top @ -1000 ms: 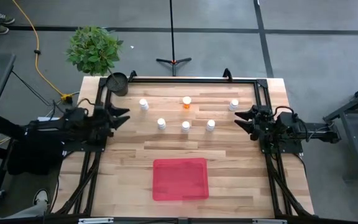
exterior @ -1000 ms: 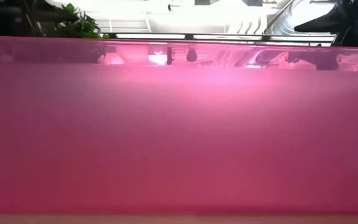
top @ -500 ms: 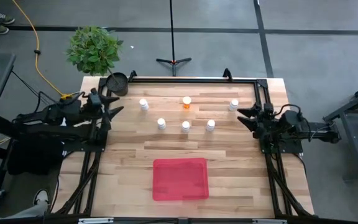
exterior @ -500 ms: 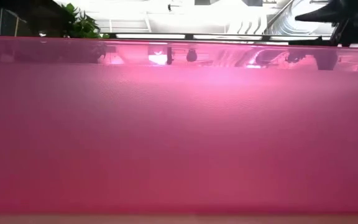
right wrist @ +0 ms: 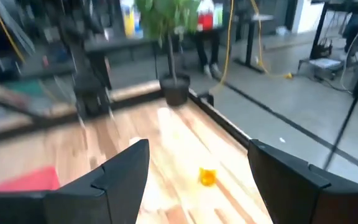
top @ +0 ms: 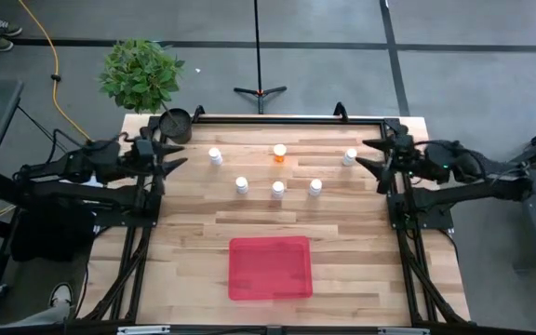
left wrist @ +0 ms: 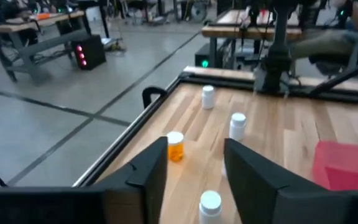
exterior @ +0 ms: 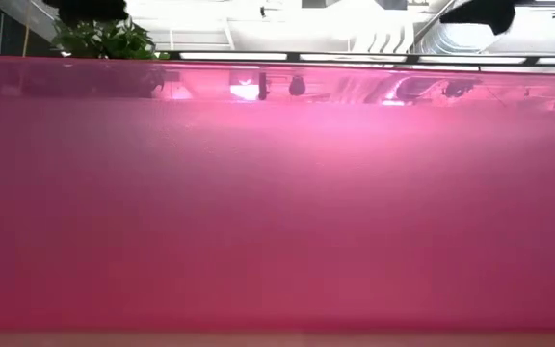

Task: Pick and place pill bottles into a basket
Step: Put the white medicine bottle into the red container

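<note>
Since a second ago both my arms have swung toward the far edge of the table; my left gripper, which sat level with the nearer row of bottles, now hangs beside the small black pot at the left rail, and my right gripper has come up just beside the far-right white bottle. The bottles and the basket have not shifted.

My left gripper's fingers stand apart with nothing between them — a narrow gap, through which bare wood shows; my right gripper's fingers are spread wide and hold nothing.

All six pill bottles stand upright on the wood, none touching another. In the far row: a white bottle at the left, the translucent orange bottle with its white cap in the middle, and the far-right one. In the nearer row, three white bottles — left, middle, right. They are tiny cylinders, far smaller than the tray.

The basket is a flat, shallow red tray with rounded corners, lying near the front edge, well apart from the bottles; its wall fills the low view as a pink blur. A potted plant stands on the far left corner of the table.
</note>
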